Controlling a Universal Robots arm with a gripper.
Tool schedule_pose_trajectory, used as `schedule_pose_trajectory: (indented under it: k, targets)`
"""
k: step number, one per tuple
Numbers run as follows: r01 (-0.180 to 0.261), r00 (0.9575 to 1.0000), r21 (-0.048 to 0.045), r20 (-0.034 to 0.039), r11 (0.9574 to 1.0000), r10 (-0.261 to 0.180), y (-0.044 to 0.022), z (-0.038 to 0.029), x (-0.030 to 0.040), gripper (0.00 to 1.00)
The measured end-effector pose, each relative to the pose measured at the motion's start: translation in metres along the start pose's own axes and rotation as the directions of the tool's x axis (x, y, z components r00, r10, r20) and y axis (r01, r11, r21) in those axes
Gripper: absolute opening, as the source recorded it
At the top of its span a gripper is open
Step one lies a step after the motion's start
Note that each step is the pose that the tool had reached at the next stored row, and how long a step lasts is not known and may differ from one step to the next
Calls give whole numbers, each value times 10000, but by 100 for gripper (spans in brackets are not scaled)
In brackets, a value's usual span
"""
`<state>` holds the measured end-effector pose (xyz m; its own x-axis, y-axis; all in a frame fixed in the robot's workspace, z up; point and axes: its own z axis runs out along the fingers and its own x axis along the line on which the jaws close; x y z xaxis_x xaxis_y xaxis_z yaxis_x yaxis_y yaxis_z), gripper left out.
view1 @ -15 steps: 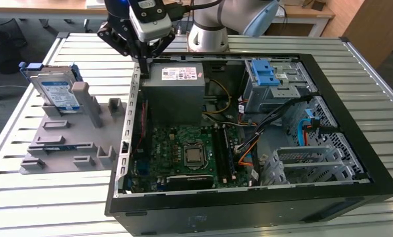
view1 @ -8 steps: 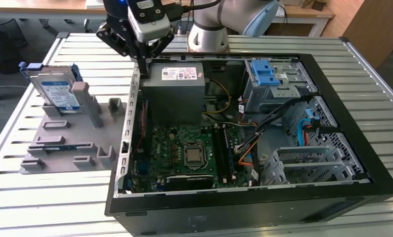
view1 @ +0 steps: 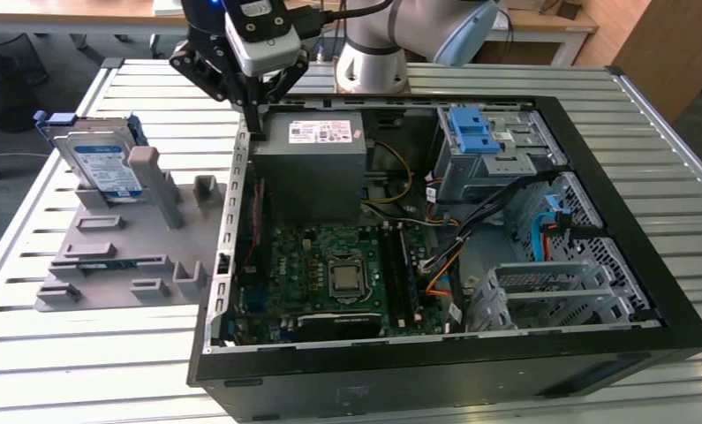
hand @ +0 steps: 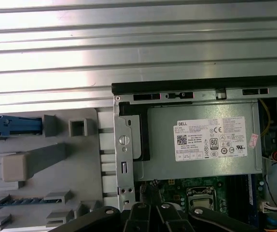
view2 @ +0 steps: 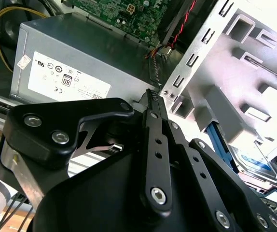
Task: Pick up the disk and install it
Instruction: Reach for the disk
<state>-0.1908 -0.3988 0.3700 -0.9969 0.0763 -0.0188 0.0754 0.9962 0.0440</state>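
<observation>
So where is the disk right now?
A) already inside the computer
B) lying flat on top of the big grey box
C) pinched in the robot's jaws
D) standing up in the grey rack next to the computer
D: the disk stands upright in the grey rack, outside the computer case, on the exterior view's left.
</observation>
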Motion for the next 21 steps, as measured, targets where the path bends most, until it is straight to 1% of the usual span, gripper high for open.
schedule_pose_trajectory:
  k: [6,7,12,21]
  targets:
    - [0,10000,0,0,10000,0,-1,3,13,11]
    - [0,10000,0,-3,10000,0,-3,6,36,11]
    - [-1,10000,2,-27,10000,1,-4,6,50,11]
    - [-1,10000,2,-27,10000,1,-6,6,71,11]
